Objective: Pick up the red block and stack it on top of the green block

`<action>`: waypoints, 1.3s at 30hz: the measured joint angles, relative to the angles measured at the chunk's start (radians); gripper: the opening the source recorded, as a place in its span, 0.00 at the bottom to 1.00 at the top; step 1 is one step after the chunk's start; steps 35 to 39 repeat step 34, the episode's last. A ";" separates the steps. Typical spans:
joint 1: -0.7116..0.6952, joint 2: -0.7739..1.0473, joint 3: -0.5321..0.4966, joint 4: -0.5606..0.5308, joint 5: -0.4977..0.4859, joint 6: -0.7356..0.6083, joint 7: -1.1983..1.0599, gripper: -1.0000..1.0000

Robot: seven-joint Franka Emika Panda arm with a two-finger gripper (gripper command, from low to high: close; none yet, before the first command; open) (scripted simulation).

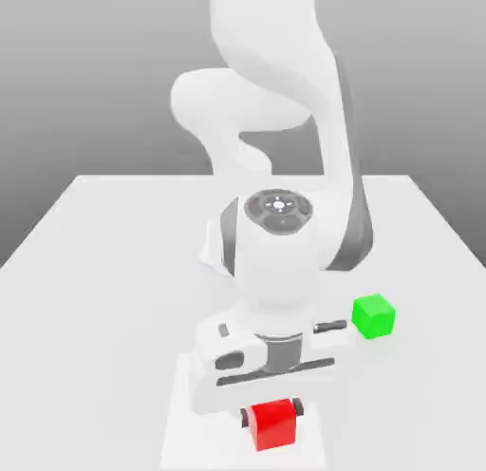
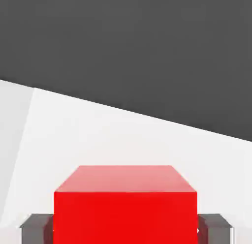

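The red block (image 1: pixel 274 423) rests near the front edge of the white table, directly under the hand. My gripper (image 1: pixel 274 412) is shut on the red block, one dark finger pressed against each side. In the hand view the red block (image 2: pixel 125 206) looms large between the grey fingertips (image 2: pixel 34 227). The green block (image 1: pixel 374 316) sits on the table further back, toward the exterior view's right, apart from the hand.
The white table (image 1: pixel 114 298) stretches out behind and to both sides. The arm's bulky white body (image 1: pixel 280 241) towers over the table's middle, just beside the green block.
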 joint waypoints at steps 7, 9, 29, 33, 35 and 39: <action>-0.006 -0.123 0.005 -0.019 -0.002 -0.105 0.002 0.00; 0.006 -0.195 0.029 -0.045 0.015 -0.149 -0.015 0.00; 0.426 -0.459 0.310 -0.444 0.104 -0.013 -0.172 0.00; 0.407 -0.366 0.309 -0.442 0.035 0.077 -0.125 1.00; 0.408 -0.366 0.309 -0.442 0.035 0.077 -0.125 1.00; 0.408 -0.366 0.309 -0.442 0.035 0.077 -0.125 1.00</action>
